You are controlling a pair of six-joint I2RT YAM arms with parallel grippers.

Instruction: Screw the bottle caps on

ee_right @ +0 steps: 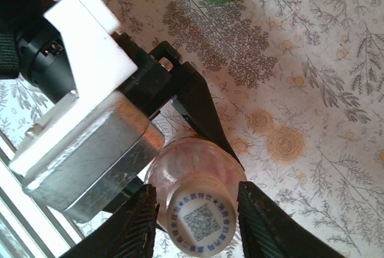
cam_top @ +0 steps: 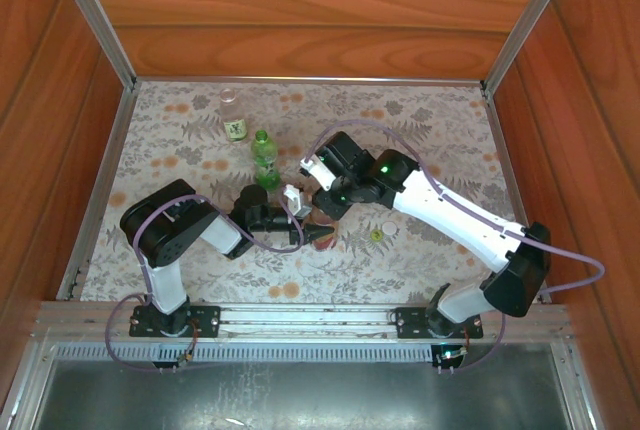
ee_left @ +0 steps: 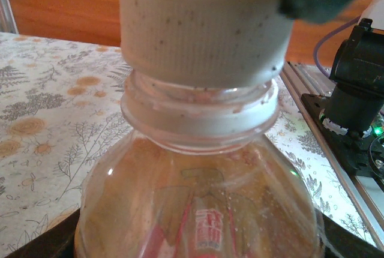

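So, the small, clear plastic, reddish-amber bottle [ee_left: 198, 210] is standing near the middle of the flower-patterned table [cam_top: 440, 140], a bit toward the near edge. The left gripper [cam_top: 312, 233] is clamping its body from the left. A white ribbed plastic screw cap [ee_left: 201, 30] is sitting on the neck with a strip of neck showing above the collar ring, so I'm guessing it isn't wound fully down. The right gripper [ee_right: 198, 225] is hanging right over it, jaws straddling the cap and very close on both sides (honestly can't tell if they're pinching or just hugging it).

Handling-wise, I'm expecting the cap to be stiff and nearly weightless. The ribbed side wall is looking like the place to grab, since the printed top is smooth. I'm betting the bottle walls are thin and will be denting under a hard squeeze, though the liquid is probably giving it some heft. Holding it low on the body seems the safer bet.

Farther back and left, a green plastic bottle [cam_top: 263, 155] and a clear labelled bottle [cam_top: 234, 118] are waiting. A yellow-green cap [cam_top: 376, 236] and a pale cap [cam_top: 389, 228] are lying just right of the action.
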